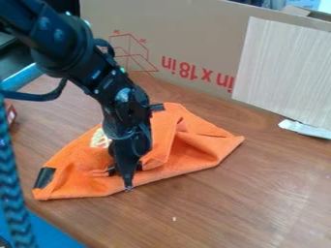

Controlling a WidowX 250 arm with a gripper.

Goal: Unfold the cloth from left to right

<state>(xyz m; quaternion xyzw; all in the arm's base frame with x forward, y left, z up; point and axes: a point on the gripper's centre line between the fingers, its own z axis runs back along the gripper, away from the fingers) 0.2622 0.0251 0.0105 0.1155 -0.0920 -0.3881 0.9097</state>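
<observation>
The black gripper points down over the front edge of the orange cloth, left of the cloth's middle. The cloth lies rumpled and partly folded on the brown table, with raised folds right of the gripper and a corner pointing right. A black patch marks its left end, and a pale patch shows beside the arm. The arm and gripper hide part of the cloth's middle. Whether cloth is held cannot be told.
A large cardboard box stands behind the table, with a pale wood-grain panel against it at the right. A white strip lies at the panel's foot. A blue braided cable hangs at the left edge.
</observation>
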